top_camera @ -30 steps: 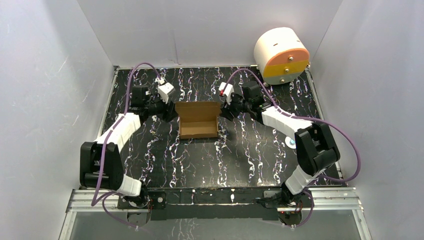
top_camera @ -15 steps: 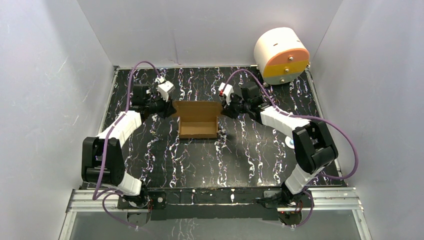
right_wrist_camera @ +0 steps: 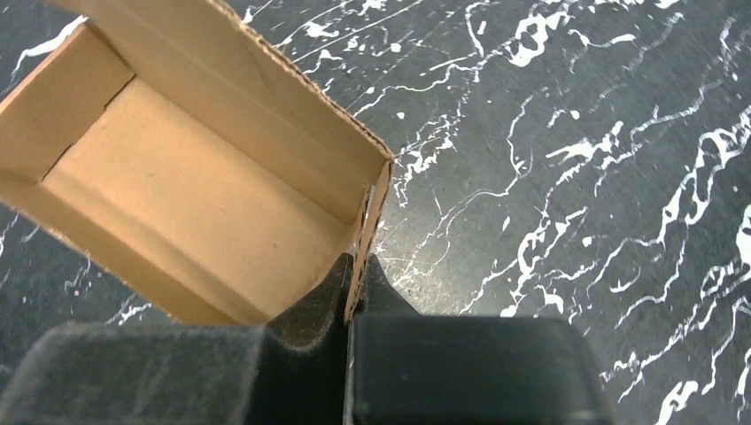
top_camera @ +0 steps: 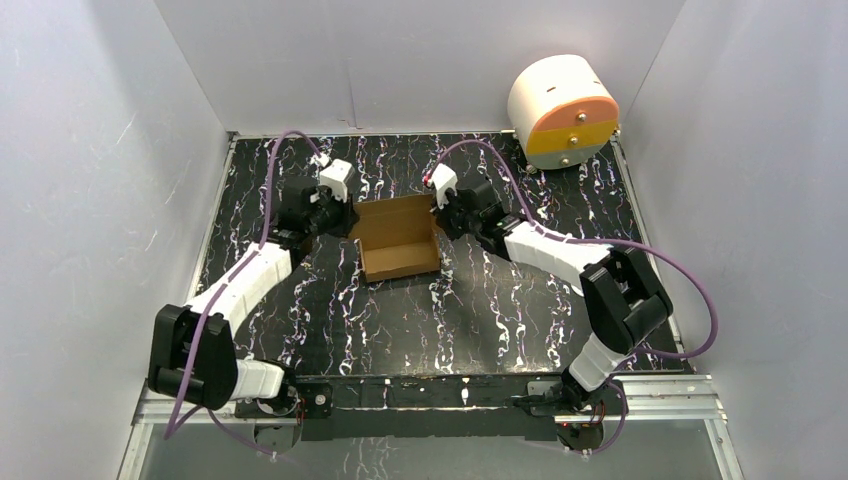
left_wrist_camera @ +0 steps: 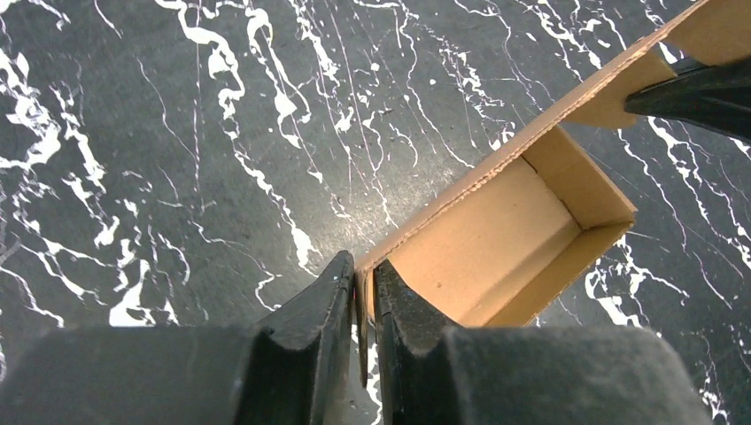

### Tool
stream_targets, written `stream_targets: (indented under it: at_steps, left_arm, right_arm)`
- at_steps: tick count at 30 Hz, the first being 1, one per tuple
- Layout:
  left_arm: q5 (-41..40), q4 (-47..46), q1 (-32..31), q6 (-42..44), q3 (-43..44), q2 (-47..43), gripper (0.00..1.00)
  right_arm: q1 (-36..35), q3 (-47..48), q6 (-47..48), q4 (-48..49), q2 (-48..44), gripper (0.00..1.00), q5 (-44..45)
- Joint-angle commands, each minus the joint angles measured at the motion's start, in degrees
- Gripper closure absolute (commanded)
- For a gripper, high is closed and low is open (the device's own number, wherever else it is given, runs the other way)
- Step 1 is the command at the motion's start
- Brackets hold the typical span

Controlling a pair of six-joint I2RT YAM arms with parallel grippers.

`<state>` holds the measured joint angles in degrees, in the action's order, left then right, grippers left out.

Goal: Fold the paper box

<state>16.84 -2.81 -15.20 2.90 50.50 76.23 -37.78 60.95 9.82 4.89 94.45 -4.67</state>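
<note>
The paper box (top_camera: 398, 238) is a small open brown cardboard carton in the middle of the black marbled table, turned slightly askew. My left gripper (top_camera: 345, 218) is shut on the box lid's left side flap; in the left wrist view its fingertips (left_wrist_camera: 361, 274) pinch the cardboard edge of the flap (left_wrist_camera: 496, 239), one finger inside and one outside. My right gripper (top_camera: 437, 213) is shut on the lid's right side flap; in the right wrist view the jaws (right_wrist_camera: 357, 264) clamp the thin side flap of the lid (right_wrist_camera: 195, 186). The right gripper's finger (left_wrist_camera: 700, 93) shows at the far end in the left wrist view.
A white cylinder with an orange-and-yellow face (top_camera: 562, 110) stands at the back right corner. White walls enclose the table on three sides. A small white disc (top_camera: 583, 285) lies on the table by the right arm.
Both grippers closed from open onto the box lid's side flaps. Both arms moved only a little, and the box shifted and turned slightly with them.
</note>
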Motion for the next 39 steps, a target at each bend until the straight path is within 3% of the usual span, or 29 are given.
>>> stream_targets:
  at_steps: [1, 9, 14, 16, 20, 24, 39]
  left_arm:
    - [-9.13, -2.45, -4.6, -8.29, -2.68, -2.13, 0.86]
    - [-14.75, 6.57, -4.94, 1.01, 2.12, -7.25, 0.59]
    - [-15.61, 13.11, -4.62, 7.64, 5.27, -5.49, 0.53]
    - [-14.0, 14.6, -3.45, 9.73, 5.73, -5.1, 0.52]
    - [-0.34, 16.68, 1.66, 14.08, 5.57, -5.41, 0.52]
    - [6.5, 16.66, 4.41, 18.37, 3.95, -5.8, 0.51]
    - [9.67, 14.91, 6.83, 22.55, 7.13, 4.5, 0.56]
  right_arm:
    - [-3.57, -0.43, -7.33, 4.84, -2.87, 0.97, 11.18]
    - [-3.7, -0.61, 1.33, 4.89, -2.55, 0.96, 7.48]
    - [-3.28, -0.67, 6.5, 3.41, -2.29, 0.97, 3.29]
    - [-2.74, -0.9, 7.64, 3.02, -2.38, 0.97, 1.91]
    - [-1.42, -0.41, 9.24, 1.47, -2.27, 0.97, -0.63]
    - [-0.39, -0.31, 10.78, 0.48, -2.17, 0.97, -1.94]
    - [0.59, -0.39, 12.95, 0.11, -4.17, 0.97, -6.32]
